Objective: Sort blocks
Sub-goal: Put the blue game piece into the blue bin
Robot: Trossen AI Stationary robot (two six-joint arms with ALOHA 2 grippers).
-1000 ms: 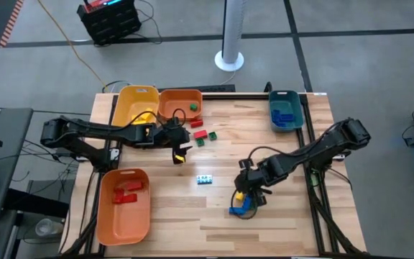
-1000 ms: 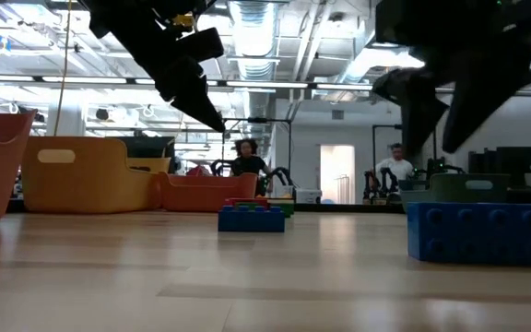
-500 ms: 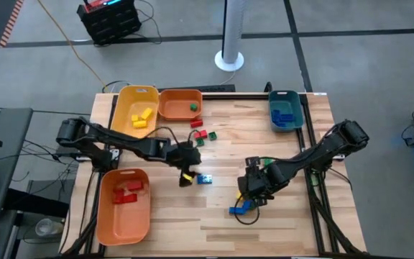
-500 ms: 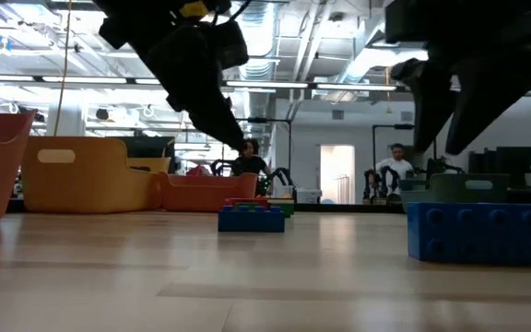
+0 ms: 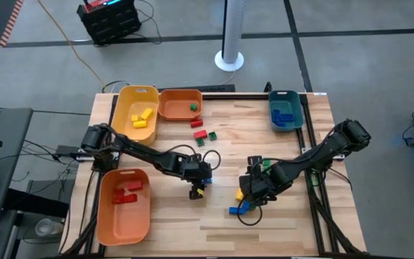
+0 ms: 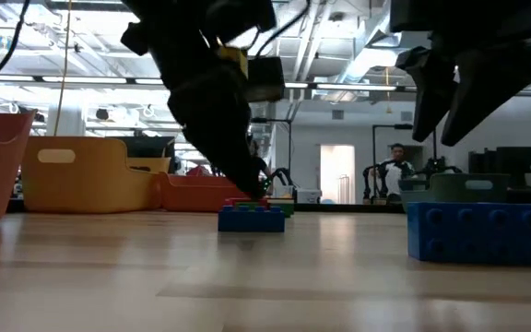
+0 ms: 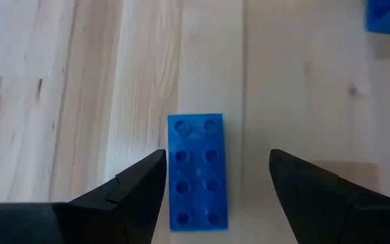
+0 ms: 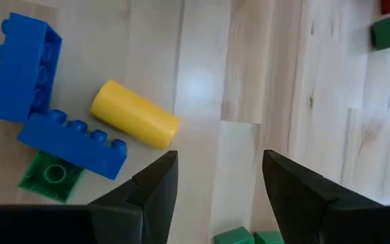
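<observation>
A blue two-by-four brick [image 7: 196, 173] lies flat on the table's middle [image 6: 251, 218]. My left gripper [image 7: 217, 163] hangs open just above it, one finger on each side, touching nothing [image 5: 198, 187]. My right gripper [image 8: 215, 193] is open [image 5: 254, 190] above a small heap: a yellow cylinder [image 8: 134, 114], two blue bricks [image 8: 73, 139] [image 8: 26, 68] and a green brick [image 8: 49, 175]. Red and green bricks [image 5: 204, 132] lie loose near the far bins. More bricks sit in the bins.
A yellow bin [image 5: 136, 111] and an orange bin [image 5: 180, 104] stand at the far left. A teal bin [image 5: 286, 111] stands at the far right, and a second orange bin [image 5: 124, 205] at the near left. Bare wood lies along the near edge.
My left gripper has swung from beside the far orange bin toward the table's near right and come down over the blue brick, which has not moved. It has stayed open.
</observation>
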